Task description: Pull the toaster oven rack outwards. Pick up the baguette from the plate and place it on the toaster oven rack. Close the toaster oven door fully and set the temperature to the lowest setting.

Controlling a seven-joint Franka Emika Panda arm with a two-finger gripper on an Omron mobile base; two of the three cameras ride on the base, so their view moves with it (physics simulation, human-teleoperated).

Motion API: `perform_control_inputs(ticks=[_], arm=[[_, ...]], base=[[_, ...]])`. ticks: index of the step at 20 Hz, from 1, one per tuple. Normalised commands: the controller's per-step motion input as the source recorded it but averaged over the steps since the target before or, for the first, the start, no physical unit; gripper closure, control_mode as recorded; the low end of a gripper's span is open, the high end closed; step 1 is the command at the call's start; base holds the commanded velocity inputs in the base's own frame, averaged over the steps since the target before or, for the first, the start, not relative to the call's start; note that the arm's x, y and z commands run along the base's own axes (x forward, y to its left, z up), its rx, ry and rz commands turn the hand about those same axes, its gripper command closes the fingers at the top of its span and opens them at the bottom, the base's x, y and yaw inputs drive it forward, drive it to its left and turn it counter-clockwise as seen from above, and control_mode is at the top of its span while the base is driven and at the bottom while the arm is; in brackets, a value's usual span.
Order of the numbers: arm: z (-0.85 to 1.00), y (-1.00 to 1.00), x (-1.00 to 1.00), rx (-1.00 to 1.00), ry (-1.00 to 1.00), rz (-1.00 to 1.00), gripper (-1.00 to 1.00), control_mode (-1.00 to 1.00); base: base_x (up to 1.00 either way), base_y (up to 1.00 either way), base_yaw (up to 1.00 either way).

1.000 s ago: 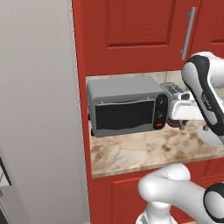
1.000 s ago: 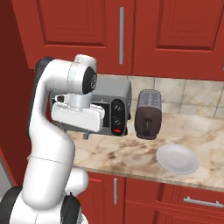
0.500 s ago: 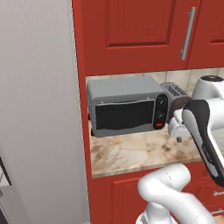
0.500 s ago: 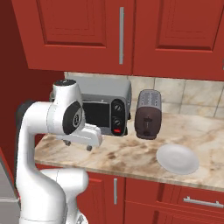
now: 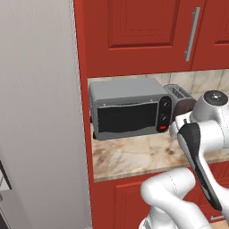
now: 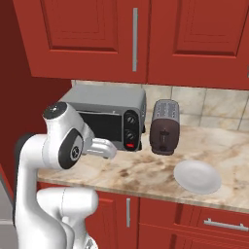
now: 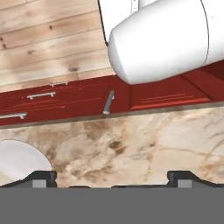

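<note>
The toaster oven (image 5: 129,112) stood at the back of the marble counter (image 6: 146,172), its door (image 5: 127,118) shut flat against the front, so the rack lay hidden behind the dark glass and no step of the task looked done yet. Right of the oven, nearly touching it, stood the dark-brown slot toaster (image 6: 164,127); farther right and nearer the counter's front edge lay the white plate (image 6: 197,176), and no baguette could be made out on it. The gripper (image 7: 111,178) hung spread wide with nothing between its tips, over the counter in front of the oven and pointed down toward the counter edge and the red lower cabinets (image 7: 78,98). The step in hand seemed to be the approach to the oven. The next move would likely call for turning the hand toward the oven front and catching the door's upper edge to swing it down, before the rack could be drawn out.
</note>
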Motion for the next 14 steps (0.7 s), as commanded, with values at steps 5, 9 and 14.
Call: perform_control_inputs(ticks=[5, 9, 14], arm=[[0.23, -0.02, 0.22, 0.0, -0.04, 0.01, -1.0, -1.0], [-0.31, -0.07, 0.25, 0.02, -0.03, 0.0, -1.0, -1.0], [-0.24, -0.03, 0.51, 0.05, -0.07, -0.07, -1.0, -1.0]], base=[[0.0, 0.0, 0.0], [0.0, 0.0, 0.0], [0.0, 0.0, 0.0]])
